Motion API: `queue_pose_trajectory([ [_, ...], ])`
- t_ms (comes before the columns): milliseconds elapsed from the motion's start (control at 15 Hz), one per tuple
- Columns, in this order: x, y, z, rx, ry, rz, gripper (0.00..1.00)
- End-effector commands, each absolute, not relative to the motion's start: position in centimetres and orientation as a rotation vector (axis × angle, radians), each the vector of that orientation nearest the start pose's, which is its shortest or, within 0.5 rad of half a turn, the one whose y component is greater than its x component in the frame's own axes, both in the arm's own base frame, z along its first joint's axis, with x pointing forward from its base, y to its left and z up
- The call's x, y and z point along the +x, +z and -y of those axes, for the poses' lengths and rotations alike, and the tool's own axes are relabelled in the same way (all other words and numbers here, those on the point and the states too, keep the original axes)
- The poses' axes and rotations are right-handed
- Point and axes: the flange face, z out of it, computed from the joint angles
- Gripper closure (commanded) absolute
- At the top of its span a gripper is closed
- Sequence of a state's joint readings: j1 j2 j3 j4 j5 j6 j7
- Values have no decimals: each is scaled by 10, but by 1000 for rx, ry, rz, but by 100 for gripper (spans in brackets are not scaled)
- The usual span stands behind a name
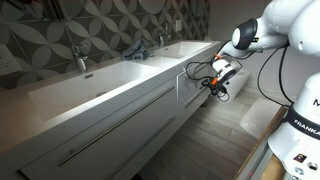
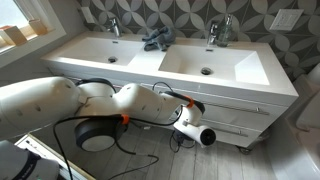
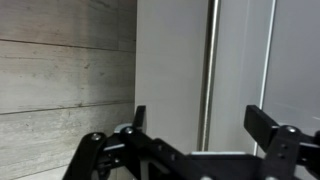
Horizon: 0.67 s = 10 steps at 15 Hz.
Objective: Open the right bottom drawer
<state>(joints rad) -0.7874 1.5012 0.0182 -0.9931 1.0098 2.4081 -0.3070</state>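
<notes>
Pincer [image 3: 200, 125] spread wide, gripping nothing. In the wrist view one finger shows on each side of the chrome bar handle [image 3: 208, 60], and neither looks to be touching it.

Right bottom drawer [image 3: 170, 60]: the white glossy front carrying that handle. It looks shut, with the front flush and no dark gap showing.

Handle reads vertical in the wrist view. Likely reason: the wrist is rolled so the jaws straddle a bar that runs level along the front, which would let them close across its thin section.

Beyond the handle, across a thin seam, is the upper drawer front [image 3: 295, 60]. This helps confirm the lower front is the one addressed.

On the opposite side of the handle the front ends at the wood-plank floor [image 3: 60, 70], so the target sits low on the cabinet.

Arm [image 2: 100, 100] comes in low, the gripper tilted well downward toward the handle.

Well above the handle, the white tabletop [image 2: 150, 62] holds two basins with taps.

Step, as judged: approach is nearly done. Closing on the bar and pulling are not yet done.
</notes>
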Motion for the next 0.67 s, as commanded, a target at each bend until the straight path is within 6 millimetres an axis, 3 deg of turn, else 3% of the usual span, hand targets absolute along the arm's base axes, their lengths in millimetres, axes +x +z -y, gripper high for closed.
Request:
queue_pose_trajectory([
  [0,505,-100,480,-2011,-385,-1557,0],
  [267,506,-104,474,-2048,-393,-1583,0],
  [333,507,-105,472,-2057,-390,-1585,9],
  [400,509,-105,469,-2066,-393,-1577,28],
  [600,519,-103,461,-2076,-411,-1526,49],
])
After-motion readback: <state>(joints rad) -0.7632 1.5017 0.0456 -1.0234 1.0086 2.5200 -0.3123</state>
